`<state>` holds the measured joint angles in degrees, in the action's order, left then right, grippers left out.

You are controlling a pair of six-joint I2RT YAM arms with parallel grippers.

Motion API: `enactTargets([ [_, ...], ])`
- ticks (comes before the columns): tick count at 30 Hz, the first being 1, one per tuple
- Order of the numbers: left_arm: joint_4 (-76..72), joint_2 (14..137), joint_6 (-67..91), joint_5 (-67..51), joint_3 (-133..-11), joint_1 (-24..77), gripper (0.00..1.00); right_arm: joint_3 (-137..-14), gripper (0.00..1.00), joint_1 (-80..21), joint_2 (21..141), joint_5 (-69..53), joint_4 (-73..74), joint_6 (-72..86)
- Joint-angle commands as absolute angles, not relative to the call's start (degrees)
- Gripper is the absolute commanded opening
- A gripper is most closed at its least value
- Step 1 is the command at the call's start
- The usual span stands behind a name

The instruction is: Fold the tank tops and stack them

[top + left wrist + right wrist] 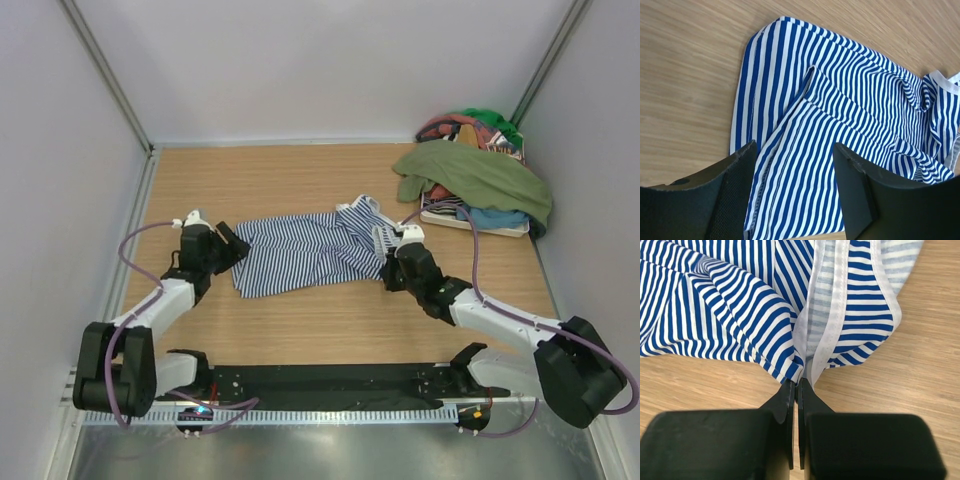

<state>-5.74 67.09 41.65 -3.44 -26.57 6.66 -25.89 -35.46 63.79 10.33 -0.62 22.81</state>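
Right wrist view: the right gripper (797, 384) is closed, pinching the strap end of the striped tank top (715, 305), which lies spread on the table (300, 325) between both arms. The left gripper (795, 147) holds its jaws apart over the hem. The olive tank top (480, 175) rests on a clothes pile (470, 128), far right.

No text, label, brand, number or sign can be read anywhere in these views.
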Motion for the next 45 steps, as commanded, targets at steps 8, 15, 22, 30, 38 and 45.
enactTargets([
  [8,-6.07,80.94,40.7,-1.5,-37.78,11.07,0.56,-25.49,0.01,-35.51,66.01,13.01,-9.14,24.7],
  [15,-3.69,89.55,39.82,1.49,-43.85,11.87,0.46,-24.96,0.01,-35.59,65.04,13.01,-9.49,24.7],
  [22,-2.81,93.16,38.58,3.52,-45.88,11.95,0.42,-25.05,0.01,-35.59,65.3,12.74,-9.41,24.87],
  [30,-2.55,92.73,37.88,2.55,-45.71,12.22,0.06,-25.05,0.01,-35.51,65.3,13.1,-9.32,25.05],
  [38,-1.67,83.24,37.62,2.9,-41.32,12.66,0.0,-24.87,0.01,-35.51,64.51,14.15,-8.88,25.23],
  [45,-1.23,73.22,37.53,4.04,-37.71,12.57,0.0,-24.26,0.01,-35.51,62.76,15.38,-8.79,25.66],
])
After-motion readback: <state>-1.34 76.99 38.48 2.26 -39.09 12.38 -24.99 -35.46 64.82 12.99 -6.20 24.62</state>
